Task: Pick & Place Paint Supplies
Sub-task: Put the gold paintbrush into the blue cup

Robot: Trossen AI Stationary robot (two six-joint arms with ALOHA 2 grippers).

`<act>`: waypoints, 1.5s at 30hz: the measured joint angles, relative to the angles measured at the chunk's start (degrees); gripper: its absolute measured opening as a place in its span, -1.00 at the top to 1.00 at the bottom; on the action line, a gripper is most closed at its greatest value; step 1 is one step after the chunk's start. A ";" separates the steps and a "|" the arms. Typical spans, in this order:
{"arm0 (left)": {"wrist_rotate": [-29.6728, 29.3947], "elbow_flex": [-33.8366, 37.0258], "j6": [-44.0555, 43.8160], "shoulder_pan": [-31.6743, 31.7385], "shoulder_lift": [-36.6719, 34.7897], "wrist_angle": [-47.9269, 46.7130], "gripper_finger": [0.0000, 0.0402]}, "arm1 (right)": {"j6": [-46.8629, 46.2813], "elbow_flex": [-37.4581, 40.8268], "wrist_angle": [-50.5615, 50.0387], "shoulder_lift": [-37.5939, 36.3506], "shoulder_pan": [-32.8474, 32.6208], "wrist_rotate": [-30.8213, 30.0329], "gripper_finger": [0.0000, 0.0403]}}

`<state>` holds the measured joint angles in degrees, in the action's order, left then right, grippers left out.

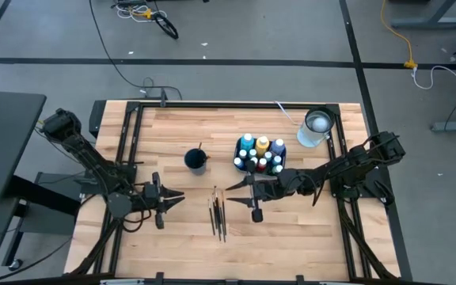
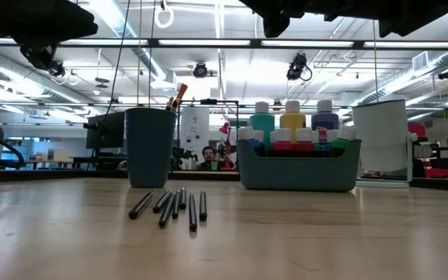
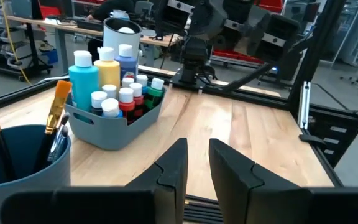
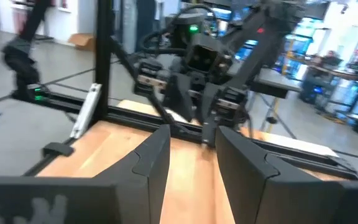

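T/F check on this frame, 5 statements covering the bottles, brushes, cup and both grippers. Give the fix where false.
1. The paint bottles stand in a grey caddy. True.
2. Several loose paintbrushes lie on the table, in front of the caddy and cup. True.
3. The dark cup is empty. False: at least two brushes stand in it, as the left wrist view shows.
4. The left gripper holds a bottle. False: nothing sits between its fingers; it hovers to the left of the loose brushes.
5. The right gripper is clamped on a brush. False: its jaws stand apart with nothing between them.
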<state>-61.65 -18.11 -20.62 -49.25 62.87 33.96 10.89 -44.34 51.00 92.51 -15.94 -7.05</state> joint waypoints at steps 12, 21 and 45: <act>-0.15 0.00 0.00 0.00 0.00 -0.23 0.64 | -2.94 0.00 -1.02 0.00 -0.07 4.94 0.33; -0.17 0.02 0.01 0.00 0.00 -0.26 0.64 | -2.93 0.00 -1.00 0.00 -0.07 4.94 0.33; -0.20 0.02 -0.87 0.00 0.00 -0.27 0.64 | 2.16 -9.21 -16.42 3.88 -0.07 7.96 0.33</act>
<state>-61.84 -18.09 -21.49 -49.25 62.87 33.69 13.04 -53.54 34.58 96.39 -16.01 0.91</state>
